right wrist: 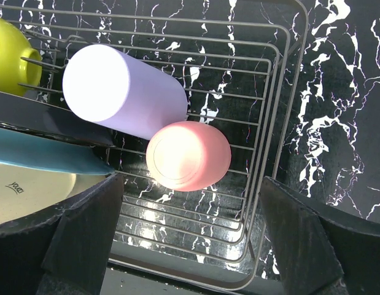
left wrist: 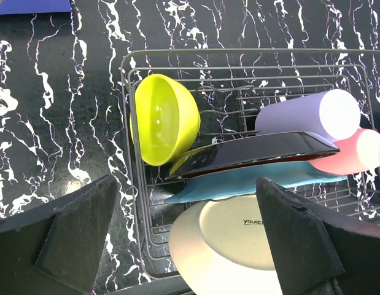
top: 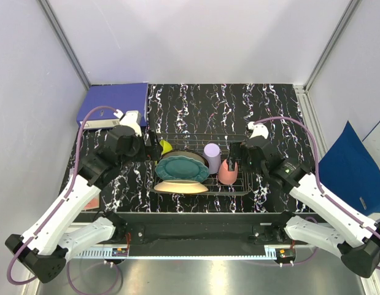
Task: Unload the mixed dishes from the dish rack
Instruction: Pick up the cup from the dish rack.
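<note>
Black, white-veined bench (top: 269,104), walls at 9, 12 and 3 o'clock. Widest open strip is at 12 o'clock of the rack, with narrower strips at 3 and 9. The rack's front rail sits near the bench's 6 o'clock edge

Dish rack (top: 242,187): low wire-grid basket with rounded corners at bench centre, all dishes inside it

Blue ring binder (top: 115,101) lies flat just off the rack's 10 o'clock corner

Left claw (left wrist: 186,209) is spread wide and grips nothing, at the rack's 9 o'clock rim near the yellow-green bowl. Right claw (right wrist: 193,203) is also spread wide and grips nothing, at the 3 o'clock rim just beside the pink piece

Teal scalloped plate (top: 182,167) leans on edge in the rack's 9 o'clock half

Cream dish (top: 180,186) leans at 6 o'clock of the teal plate. Left wrist view shows its foot ring and dark print starting "yougo", the rest hidden behind a finger

Dark glossy dish (left wrist: 257,153) with a red-brown edge is wedged between the teal plate and the cup

Lavender cup (top: 212,157): matte cylinder near rack centre, flat end toward the right wrist camera

Salmon-pink piece (top: 227,174): rounded, overlaps the cup's 5 o'clock side in the right wrist view, with open grid at its 3 o'clock

Yellow-green bowl (top: 166,147) lies on its side in the rack's 10 o'clock corner, mouth toward 9 o'clock in the left wrist view
</note>
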Available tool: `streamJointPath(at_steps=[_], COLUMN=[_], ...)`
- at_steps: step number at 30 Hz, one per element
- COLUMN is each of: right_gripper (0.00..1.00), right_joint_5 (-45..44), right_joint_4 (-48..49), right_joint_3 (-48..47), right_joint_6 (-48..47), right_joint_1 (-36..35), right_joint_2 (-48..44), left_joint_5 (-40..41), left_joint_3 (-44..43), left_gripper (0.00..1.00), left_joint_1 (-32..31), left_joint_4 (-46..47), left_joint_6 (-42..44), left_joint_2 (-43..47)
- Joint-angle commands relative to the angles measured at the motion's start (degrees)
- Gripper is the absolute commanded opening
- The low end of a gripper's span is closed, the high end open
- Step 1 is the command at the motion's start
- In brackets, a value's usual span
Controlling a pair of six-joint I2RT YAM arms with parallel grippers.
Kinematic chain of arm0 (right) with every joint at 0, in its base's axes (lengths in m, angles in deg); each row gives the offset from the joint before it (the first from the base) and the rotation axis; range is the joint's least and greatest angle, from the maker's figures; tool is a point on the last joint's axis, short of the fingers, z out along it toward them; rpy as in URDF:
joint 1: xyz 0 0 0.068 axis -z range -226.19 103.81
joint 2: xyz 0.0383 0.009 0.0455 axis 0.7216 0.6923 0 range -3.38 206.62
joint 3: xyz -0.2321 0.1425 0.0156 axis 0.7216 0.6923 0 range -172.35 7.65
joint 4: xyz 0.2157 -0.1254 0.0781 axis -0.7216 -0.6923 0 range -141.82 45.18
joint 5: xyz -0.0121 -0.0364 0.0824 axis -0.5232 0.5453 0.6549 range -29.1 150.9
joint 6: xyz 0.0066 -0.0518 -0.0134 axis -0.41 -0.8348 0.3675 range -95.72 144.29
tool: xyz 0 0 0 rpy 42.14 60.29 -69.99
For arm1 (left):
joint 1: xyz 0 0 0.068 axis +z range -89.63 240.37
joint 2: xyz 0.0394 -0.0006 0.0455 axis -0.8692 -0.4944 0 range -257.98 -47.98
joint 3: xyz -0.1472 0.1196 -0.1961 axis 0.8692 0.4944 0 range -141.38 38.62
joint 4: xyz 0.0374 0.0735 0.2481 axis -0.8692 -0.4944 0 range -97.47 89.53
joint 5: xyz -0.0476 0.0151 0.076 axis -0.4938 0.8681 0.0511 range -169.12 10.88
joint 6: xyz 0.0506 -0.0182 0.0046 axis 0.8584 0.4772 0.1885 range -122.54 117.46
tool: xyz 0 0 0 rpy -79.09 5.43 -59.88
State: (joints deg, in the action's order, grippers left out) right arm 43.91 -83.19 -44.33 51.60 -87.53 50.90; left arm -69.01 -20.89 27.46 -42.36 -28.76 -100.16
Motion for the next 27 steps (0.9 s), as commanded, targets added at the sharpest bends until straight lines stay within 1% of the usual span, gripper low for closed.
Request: streamJointPath(at_steps=[1,5,9,13,17,22,27], right_gripper=[1.0,1.0,1.0,1.0,1.0,1.0,1.0], right_joint_5=[0.0,-1.6,-9.2,-11.9,-14.8,-19.1,-20.9], right_joint_4=[1.5,1.1,-0.8,-1.2,-0.2,1.7,3.3], right_joint_3=[0.0,-0.3,-2.0,-2.3,-2.0,-4.9,-8.7], right_joint_6=[0.1,-0.1,1.2,2.2,2.1,-1.5,-4.5], right_joint_1=[-1.0,-4.6,-12.4,-15.4,-15.5,-15.4,-14.6], right_joint_2=[0.6,1.4,4.7,7.5,8.3,8.8,14.5], left_joint_5=[1.8,1.6,1.1,0.6,0.8,0.9,0.5], left_joint_3=[0.6,1.1,1.6,1.4,1.4,1.7,2.0], left_gripper=[0.99,0.99,0.99,0.99,0.99,0.99,0.99], left_joint_1=[-0.1,-0.1,-0.1,-0.1,-0.1,-0.1,-0.1], left_joint_4=[1.5,1.6,1.6,1.5,1.5,1.5,1.5], left_joint_6=[-0.8,0.1,0.5,0.5,0.6,0.6,0.2], left_joint_2=[2.2,3.2,2.7,1.7,2.0,2.3,2.5])
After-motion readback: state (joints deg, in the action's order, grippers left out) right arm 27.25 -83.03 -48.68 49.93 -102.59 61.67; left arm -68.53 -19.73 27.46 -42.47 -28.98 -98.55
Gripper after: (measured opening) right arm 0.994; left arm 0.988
